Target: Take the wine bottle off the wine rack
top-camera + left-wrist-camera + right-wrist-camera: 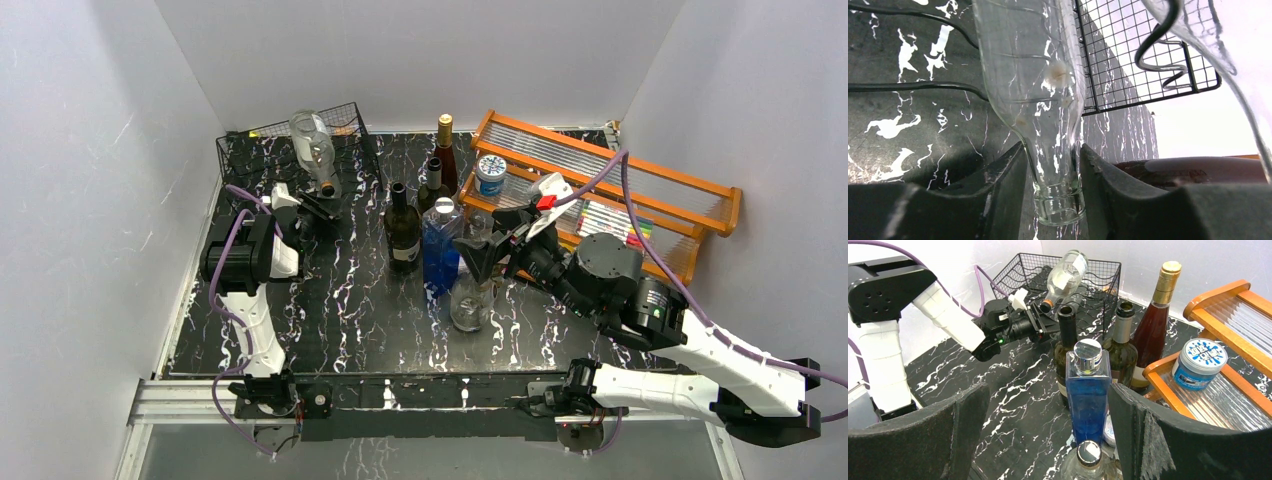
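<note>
The left tool (1053, 155) is clamping its two dark fingers (998, 190) against both sides of the neck of the clear glass wine bottle (1033, 75), just above the open mouth (contact looks firm, though not how hard). So the grasp seems made and the lift-out is not yet done. The bottle is lying tilted, neck toward the arm, in the black thin-wire grid wine rack (345, 118) at the upper left of the top view. The right tool (1048, 390) is hovering spread wide and holding nothing over the standing bottles at mid-frame on the black white-veined marble bench (350, 310). The next move is probably calling for drawing the bottle out neck-first along its own axis, lifting its body clear of the wire rim.
</note>
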Controlling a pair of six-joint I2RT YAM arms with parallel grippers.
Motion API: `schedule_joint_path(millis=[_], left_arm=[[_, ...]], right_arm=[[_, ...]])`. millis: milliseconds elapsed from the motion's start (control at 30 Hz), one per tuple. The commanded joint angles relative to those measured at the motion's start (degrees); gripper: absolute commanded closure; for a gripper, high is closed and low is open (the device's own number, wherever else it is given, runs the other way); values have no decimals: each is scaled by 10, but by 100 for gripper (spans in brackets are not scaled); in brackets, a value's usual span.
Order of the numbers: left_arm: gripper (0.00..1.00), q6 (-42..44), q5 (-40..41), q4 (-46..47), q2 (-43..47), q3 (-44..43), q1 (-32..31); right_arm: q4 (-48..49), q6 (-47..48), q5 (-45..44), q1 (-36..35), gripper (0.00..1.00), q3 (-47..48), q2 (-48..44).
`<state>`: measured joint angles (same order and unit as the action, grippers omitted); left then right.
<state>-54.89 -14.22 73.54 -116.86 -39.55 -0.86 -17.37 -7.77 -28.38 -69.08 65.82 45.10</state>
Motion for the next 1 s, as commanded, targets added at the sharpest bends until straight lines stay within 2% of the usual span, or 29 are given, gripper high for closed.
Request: schedule_joint_path(millis=[0, 267, 533, 767, 967], left_arm=[[66, 4, -4, 45, 1, -19, 1], [84, 8, -5, 46, 34, 23, 0], [93, -49, -54, 13, 99, 92, 9], [93, -79, -90, -40, 194, 155, 23], [97, -87, -118, -146, 298, 191, 31]], right_arm=[[13, -6, -9, -1, 2, 11, 1], [19, -6, -8, -1, 2, 9, 9], [21, -4, -4, -1, 2, 1, 18], [28, 8, -5, -1, 2, 0, 24], [30, 8, 1, -1, 2, 1, 29]])
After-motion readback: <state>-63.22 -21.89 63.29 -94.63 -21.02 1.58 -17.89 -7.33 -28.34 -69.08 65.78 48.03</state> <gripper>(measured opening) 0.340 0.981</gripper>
